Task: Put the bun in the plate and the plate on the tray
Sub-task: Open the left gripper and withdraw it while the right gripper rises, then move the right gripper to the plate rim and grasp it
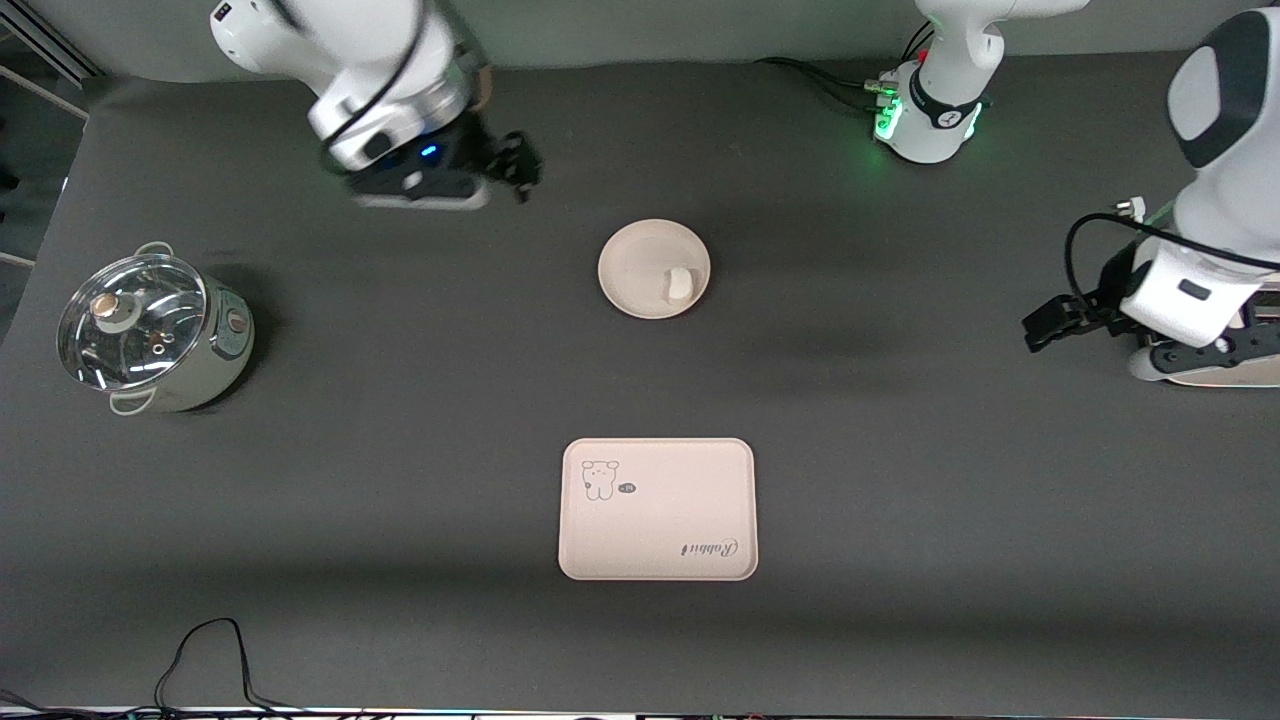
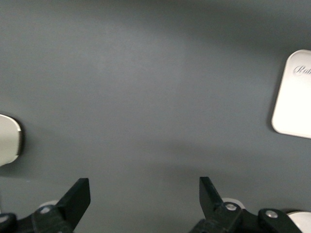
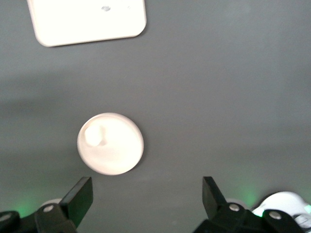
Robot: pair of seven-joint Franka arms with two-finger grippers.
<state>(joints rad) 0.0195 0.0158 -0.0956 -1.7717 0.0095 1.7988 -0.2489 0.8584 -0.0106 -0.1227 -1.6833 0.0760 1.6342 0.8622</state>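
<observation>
Though apart: one bun (image 1: pixel 679 283) on plate (image 1: pixel 640 262), tray (image 1: pixel 657 520).

We take this for a robot lab rather than a kitchen. Two white arms (image 1: pixel 380 90) stand bolted on a table (image 1: pixel 900 480) draped in plain dark cloth, with cables (image 1: pixel 215 655) trailing off its edge. The pot (image 1: pixel 150 330), plate (image 1: pixel 654 268) and tray (image 1: pixel 657 508) sit spaced out like test props.

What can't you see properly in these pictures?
- Tray, left wrist view: cut off by the picture's edge; its script word stops partway.
- Plate, left wrist view: only a sliver at the edge; no bun visible.
- Pot, front view: contents unclear under the reflective glass lid.
</observation>
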